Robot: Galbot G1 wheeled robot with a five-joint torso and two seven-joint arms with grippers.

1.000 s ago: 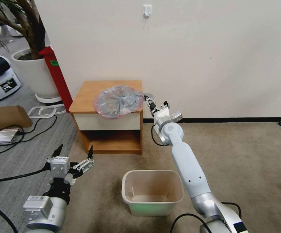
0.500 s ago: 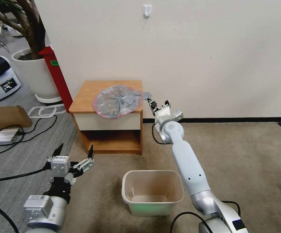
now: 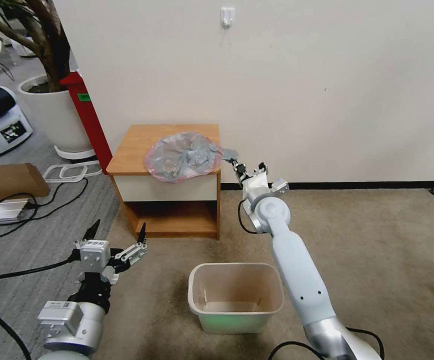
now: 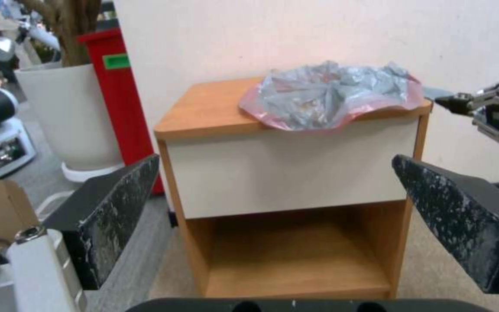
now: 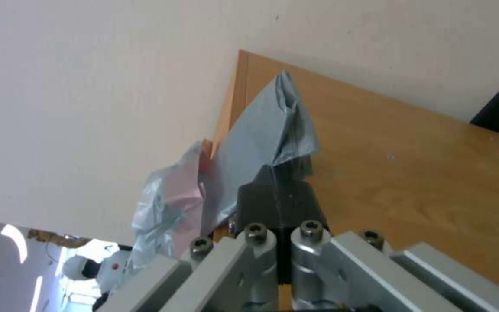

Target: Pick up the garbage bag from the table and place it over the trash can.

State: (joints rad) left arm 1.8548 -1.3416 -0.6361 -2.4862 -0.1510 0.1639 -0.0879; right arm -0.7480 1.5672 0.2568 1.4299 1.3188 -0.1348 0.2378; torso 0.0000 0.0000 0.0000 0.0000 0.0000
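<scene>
The garbage bag [image 3: 183, 156] lies crumpled on the table [image 3: 132, 150], heaped over the right half of the top and spilling a little over the front edge onto the drawer front, with one grey corner drawn out past the table's right edge. That corner is pinched in the right gripper [image 3: 235, 163], whose fingers are pressed together on the plastic, as the right wrist view shows [image 5: 278, 190]. Compared with a second ago, the right gripper has drawn away from the table's right edge toward the robot, and the grey flap now stretches out farther beyond the edge; the bulk of the bag has hardly shifted. I judge the lift-off has not begun: the hold seems to have taken, yet the bag remains almost wholly on the table. The left gripper [image 3: 118, 235] is held level before the table's front left corner, its fingers spread wide and empty. There is one bag, one table, and one trash can [image 3: 235, 296], standing bare on the carpet before the table.
</scene>
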